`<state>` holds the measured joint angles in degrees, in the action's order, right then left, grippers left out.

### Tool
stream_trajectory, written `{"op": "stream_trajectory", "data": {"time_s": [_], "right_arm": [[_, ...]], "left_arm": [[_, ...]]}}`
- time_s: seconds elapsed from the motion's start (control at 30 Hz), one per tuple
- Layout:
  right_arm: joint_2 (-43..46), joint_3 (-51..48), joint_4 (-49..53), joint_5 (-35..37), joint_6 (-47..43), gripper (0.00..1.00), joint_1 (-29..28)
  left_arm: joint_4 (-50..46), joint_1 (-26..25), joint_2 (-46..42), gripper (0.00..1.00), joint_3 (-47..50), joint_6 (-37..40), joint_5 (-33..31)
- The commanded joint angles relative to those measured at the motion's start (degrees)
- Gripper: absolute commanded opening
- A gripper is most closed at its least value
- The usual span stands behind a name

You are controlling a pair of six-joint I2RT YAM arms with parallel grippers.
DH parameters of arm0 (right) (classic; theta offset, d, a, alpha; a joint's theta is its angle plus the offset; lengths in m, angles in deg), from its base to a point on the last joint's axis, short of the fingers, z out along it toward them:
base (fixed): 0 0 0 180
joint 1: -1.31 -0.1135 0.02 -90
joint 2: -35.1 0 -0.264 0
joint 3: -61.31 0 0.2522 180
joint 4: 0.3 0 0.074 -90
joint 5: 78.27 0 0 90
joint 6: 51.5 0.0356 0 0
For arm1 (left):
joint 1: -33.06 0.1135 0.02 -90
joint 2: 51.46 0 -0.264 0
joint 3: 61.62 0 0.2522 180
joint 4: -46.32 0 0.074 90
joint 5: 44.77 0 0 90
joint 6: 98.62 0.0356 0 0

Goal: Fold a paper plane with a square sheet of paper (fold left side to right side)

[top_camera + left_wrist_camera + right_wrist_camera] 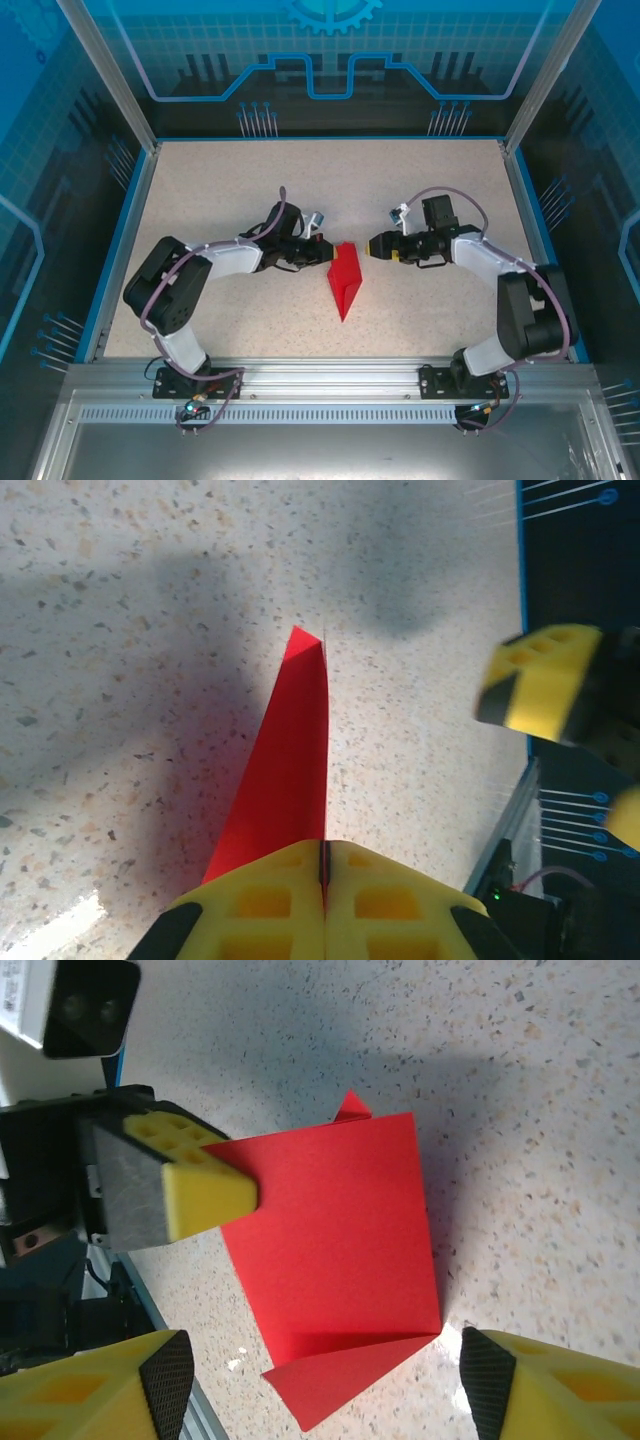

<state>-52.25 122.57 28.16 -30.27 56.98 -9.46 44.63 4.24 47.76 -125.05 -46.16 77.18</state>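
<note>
Pinching the paper (285, 770) at table (200, 200) centre, the left hand (325, 858) is clenched on its 10 o'clock edge. The right hand (372, 245), released, hovers at 2 o'clock. Judged risk: the shallow grip slips, skewing the fold.

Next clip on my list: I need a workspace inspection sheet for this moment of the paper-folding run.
Surface: speckled beige tabletop, no marks seen.
Job's things: red folded paper, narrow and pointed, mid-table between the arms, tip toward the bases.
Clutter: nothing seen.
Grippers: left tool shut on the paper's far end; right tool open, facing the paper, not gripping it.
Cables: purplish cable looped along each arm, away from the paper.
Surroundings: blue rim around the table, blue printed panels beyond, metal rail at the near edge.
</note>
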Motion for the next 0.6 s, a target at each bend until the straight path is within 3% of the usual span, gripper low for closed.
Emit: {"op": "stream_trajectory", "data": {"time_s": [0.0, 0.57], "right_arm": [[-3.62, 1.78, -3.48, -4.93, -1.95, 0.72, 1.01], [-17.45, 3.73, -14.65, -18.37, -0.81, 0.64, -0.3]], "left_arm": [[6.29, 0.74, -2.42, 0.02, 2.29, -0.17, 4.51], [8.51, 0.95, -1.93, 0.01, 2.54, -0.16, 8.86]]}}
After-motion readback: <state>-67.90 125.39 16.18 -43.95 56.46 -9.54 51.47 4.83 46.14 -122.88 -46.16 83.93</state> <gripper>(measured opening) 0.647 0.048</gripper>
